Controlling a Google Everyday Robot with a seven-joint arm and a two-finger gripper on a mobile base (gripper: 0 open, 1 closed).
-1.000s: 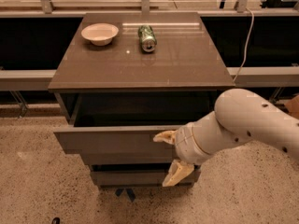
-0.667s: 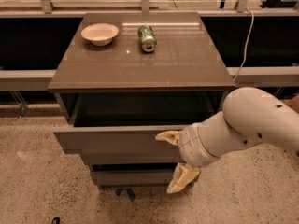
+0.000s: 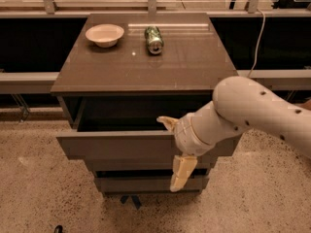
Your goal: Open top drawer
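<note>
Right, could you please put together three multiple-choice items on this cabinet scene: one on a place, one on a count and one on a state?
1. Where is the gripper?
A. flat on the floor
B. at the front of the top drawer
C. raised high above everything

2. How many things rest on the cabinet top?
A. two
B. four
C. none

3. What state is the top drawer in?
A. fully shut
B. pulled out
C. taken off and lying on the floor

Answers:
1 B: one of its fingers reaches over the drawer front's top edge and the other hangs lower, spread apart.
2 A: only a white bowl and a green can, lying on its side, are there.
3 B: its front stands forward of the cabinet, with a dark gap behind it.
</note>
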